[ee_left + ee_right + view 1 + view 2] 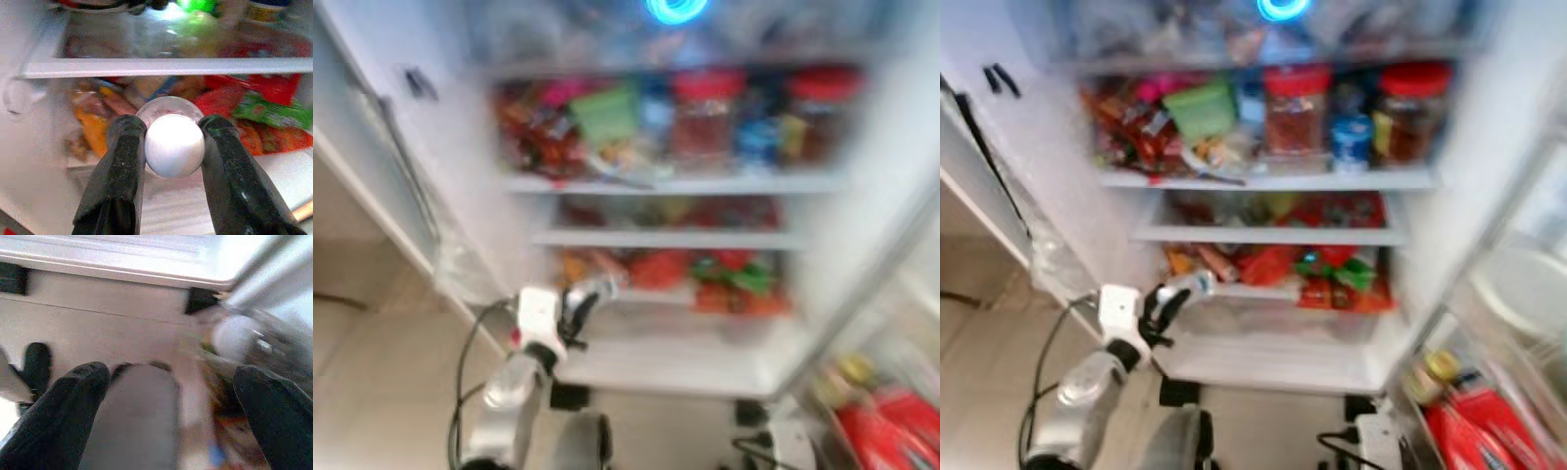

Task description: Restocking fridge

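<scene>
An open fridge (1263, 181) stands before me, its shelves packed with jars and coloured packets. My left gripper (1167, 305) is raised at the lower left of the fridge, level with the bottom packed shelf. It is shut on a clear plastic bottle (173, 142) with a white cap, seen end-on between the black fingers (122, 161). The bottle (1197, 285) points toward the orange and red packets (1273, 266) on that shelf. My right gripper (171, 396) hangs low over the floor in front of the fridge base, fingers (73, 396) spread wide with nothing between them.
The bottom white ledge (1273, 362) of the fridge lies below the left gripper. The open door at the right holds bottles and a red pack (1469, 431). A wall and tiled floor (979, 333) lie at the left. Red-lidded jars (1298, 108) stand on the upper shelf.
</scene>
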Motion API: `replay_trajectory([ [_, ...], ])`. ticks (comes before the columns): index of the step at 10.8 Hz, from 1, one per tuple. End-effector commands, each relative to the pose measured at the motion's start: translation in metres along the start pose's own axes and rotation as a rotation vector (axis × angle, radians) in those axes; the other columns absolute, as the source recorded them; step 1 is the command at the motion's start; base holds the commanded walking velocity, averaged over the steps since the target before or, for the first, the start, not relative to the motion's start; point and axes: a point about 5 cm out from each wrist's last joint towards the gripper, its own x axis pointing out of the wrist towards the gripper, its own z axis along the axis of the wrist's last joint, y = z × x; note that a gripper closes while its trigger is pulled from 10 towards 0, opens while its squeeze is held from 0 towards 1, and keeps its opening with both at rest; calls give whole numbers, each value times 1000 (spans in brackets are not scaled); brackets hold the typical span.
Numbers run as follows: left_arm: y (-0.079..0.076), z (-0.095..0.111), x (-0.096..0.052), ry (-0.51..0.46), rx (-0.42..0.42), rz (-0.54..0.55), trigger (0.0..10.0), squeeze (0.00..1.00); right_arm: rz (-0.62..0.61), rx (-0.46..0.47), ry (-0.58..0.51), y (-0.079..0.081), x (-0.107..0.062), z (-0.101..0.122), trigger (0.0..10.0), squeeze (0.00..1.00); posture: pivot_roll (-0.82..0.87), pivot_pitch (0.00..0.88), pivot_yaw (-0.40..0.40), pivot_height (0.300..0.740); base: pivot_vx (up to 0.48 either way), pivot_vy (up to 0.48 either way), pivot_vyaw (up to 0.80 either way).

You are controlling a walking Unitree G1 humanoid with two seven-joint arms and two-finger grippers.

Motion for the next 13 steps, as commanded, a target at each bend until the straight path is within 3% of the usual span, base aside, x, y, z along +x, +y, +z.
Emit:
replay_trajectory([
  [1, 2, 7, 3, -24, 22, 6, 10000, 0, 22, -7, 15, 7, 1, -2, 10000, 0, 92, 115, 83, 635, 360, 0, 0],
  [5, -2, 20, 8, -82, 59, -23, 10000, 0, 29, -6, 16, 8, 1, -2, 10000, 0, 90, 112, 84, 635, 342, 0, 0],
  [7, -11, 35, 11, -134, 201, -74, 10000, 0, 38, -6, 17, 9, 1, -2, 10000, 0, 89, 115, 85, 635, 127, 0, 0],
  [8, -14, 40, 11, -147, 295, -88, 10000, 0, 41, -6, 18, 9, 1, -3, 10000, 0, 91, 116, 86, 635, 0, 0, 0],
  [10, -10, 29, 16, -46, 616, -114, 10000, 0, 49, -5, 22, 10, 1, -3, 10000, 0, 87, 118, 87, 635, 0, 0, 0],
  [11, -4, 23, 19, 11, 849, -111, 10000, 0, 51, -4, 21, 10, 1, -3, 10000, 0, 89, 120, 86, 635, 0, 0, 0],
  [13, 14, 17, 27, 77, 1125, -41, 10000, 0, 54, 0, 20, 10, 1, -3, 10000, 0, 83, 119, 89, 635, 0, 0, 0],
])
